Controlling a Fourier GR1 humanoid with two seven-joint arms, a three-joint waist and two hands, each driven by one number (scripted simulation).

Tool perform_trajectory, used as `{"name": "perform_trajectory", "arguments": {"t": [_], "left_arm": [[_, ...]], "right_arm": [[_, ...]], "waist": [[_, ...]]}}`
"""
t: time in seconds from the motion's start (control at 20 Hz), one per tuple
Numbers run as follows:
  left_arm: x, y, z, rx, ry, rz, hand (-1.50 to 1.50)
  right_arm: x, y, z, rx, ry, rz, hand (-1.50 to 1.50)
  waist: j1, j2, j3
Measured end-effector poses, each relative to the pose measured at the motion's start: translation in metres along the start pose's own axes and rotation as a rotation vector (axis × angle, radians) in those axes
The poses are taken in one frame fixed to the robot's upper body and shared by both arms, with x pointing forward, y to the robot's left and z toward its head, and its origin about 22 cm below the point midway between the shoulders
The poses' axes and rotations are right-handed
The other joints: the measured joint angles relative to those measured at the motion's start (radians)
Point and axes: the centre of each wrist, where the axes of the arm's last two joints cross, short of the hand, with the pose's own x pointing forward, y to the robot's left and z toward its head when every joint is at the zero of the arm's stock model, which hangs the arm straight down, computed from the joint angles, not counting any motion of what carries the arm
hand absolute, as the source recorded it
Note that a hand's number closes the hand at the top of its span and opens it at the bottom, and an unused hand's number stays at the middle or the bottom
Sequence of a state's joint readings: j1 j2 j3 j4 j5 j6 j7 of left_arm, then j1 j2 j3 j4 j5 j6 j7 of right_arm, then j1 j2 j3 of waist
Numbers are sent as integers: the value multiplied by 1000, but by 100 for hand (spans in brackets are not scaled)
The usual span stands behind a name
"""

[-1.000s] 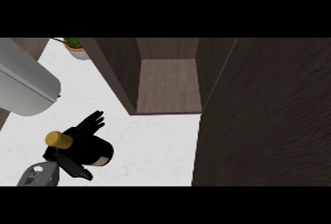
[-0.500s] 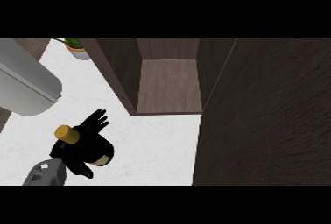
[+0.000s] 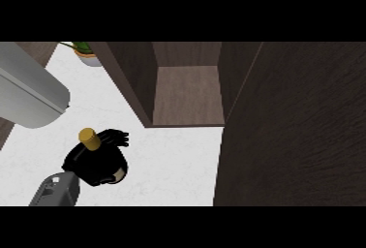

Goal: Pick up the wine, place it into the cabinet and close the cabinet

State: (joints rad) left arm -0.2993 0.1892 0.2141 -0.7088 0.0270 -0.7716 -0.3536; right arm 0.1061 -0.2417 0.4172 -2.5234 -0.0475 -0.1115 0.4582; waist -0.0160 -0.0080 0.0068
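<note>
Wine (image 3: 88,137) gripped in curled left hand (image 3: 97,162) on counter (image 3: 172,160), cabinet (image 3: 187,92) open w/ bare shelf, door (image 3: 293,126) at right.

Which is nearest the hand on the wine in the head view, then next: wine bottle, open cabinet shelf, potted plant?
From the left hand:
1. Wine bottle, in its curled fingers, gold cap up.
2. Cabinet shelf, up and to the right, door open.
3. Potted plant, at the counter's far back.

Wine bottle (image 3: 88,137) mostly hidden by curled left hand (image 3: 97,162), only gold cap and part of labelled lower body show. Far-left potted plant (image 3: 85,52) cut off by top edge.
</note>
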Motion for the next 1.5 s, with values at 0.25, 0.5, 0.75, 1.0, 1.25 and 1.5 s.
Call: {"name": "perform_trajectory", "arguments": {"t": [0.25, 0.5, 0.75, 1.0, 1.25, 1.5], "left_arm": [[-1, -9, -3, -5, -36, -47, 150], [-1, -17, -2, 15, -79, -76, 150], [-21, -25, 17, 275, -262, -12, 150], [-35, -37, 32, 465, -435, 31, 150], [-24, -56, 26, 466, -514, 38, 150], [2, -86, 13, 433, -523, 34, 150]], "right_arm": [[2, -2, -3, -9, 0, 15, -150], [1, -6, -1, -19, 1, 32, -150], [-2, -6, -3, -21, -18, 28, -150], [-3, -3, -2, -13, -6, 12, -150], [-2, -4, -1, -16, -3, 13, -150], [-2, -5, -2, -20, -5, 18, -150]], "waist": [[4, -1, 2], [6, 0, 0], [19, -3, -3], [16, -1, -6], [13, 0, -6], [13, 1, -6]]}}
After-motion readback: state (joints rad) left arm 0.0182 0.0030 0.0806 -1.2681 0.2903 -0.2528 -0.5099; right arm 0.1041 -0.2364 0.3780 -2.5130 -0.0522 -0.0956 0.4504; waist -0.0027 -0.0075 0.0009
